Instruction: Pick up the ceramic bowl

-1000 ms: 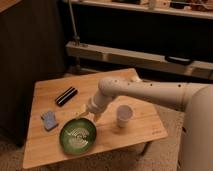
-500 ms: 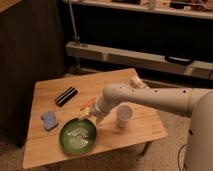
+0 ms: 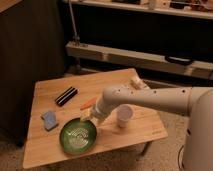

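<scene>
The ceramic bowl (image 3: 78, 135) is wide, shallow, glossy green with pale concentric lines inside. It sits on the wooden table (image 3: 50, 87) near the front edge, left of centre. My white arm reaches in from the right, and my gripper (image 3: 89, 117) hangs at the bowl's far right rim, touching or just above it. A small white cup (image 3: 124, 116) stands on the table just right of the gripper.
A black rectangular object (image 3: 66, 96) lies at the back left of the table. A blue-grey sponge (image 3: 49, 120) lies left of the bowl. An orange item (image 3: 88, 104) lies just behind the gripper. A small pale object (image 3: 135, 82) sits at the far right edge. Dark shelving stands behind.
The arm has barely moved, and the gripper is still at the bowl's far right rim. The bowl, cup and other items have not moved.
</scene>
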`<state>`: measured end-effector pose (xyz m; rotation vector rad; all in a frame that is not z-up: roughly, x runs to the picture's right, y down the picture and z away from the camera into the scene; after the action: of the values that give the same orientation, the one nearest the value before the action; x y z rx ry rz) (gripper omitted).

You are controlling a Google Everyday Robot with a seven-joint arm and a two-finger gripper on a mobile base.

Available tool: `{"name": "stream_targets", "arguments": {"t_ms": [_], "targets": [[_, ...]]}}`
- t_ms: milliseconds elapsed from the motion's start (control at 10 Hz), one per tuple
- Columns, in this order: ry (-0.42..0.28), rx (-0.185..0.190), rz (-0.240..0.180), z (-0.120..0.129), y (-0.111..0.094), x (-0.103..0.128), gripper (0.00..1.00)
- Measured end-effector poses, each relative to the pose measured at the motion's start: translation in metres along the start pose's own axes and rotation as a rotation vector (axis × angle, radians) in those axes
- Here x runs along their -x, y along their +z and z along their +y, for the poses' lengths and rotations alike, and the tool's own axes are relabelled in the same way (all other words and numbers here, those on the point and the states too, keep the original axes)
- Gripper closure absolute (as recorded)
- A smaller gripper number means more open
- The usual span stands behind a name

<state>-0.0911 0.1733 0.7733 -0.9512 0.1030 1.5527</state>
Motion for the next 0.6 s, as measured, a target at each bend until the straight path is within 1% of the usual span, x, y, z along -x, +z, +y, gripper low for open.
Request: {"name": "stream_targets", "arguments": {"t_ms": [200,300,400,500,600], "targets": [[-0.03,-0.034,0.023,0.0,0.015,-0.008,0.35],[-0.038,-0.045,0.029,0.001,0.019,-0.01,0.35],[-0.047,-0.057,0.041,0.0,0.025,-0.013,0.37],[-0.053,-0.063,0.052,0.001,0.032,-0.015,0.42],[-0.055,-0.064,0.062,0.001,0.036,-0.016,0.43]]}}
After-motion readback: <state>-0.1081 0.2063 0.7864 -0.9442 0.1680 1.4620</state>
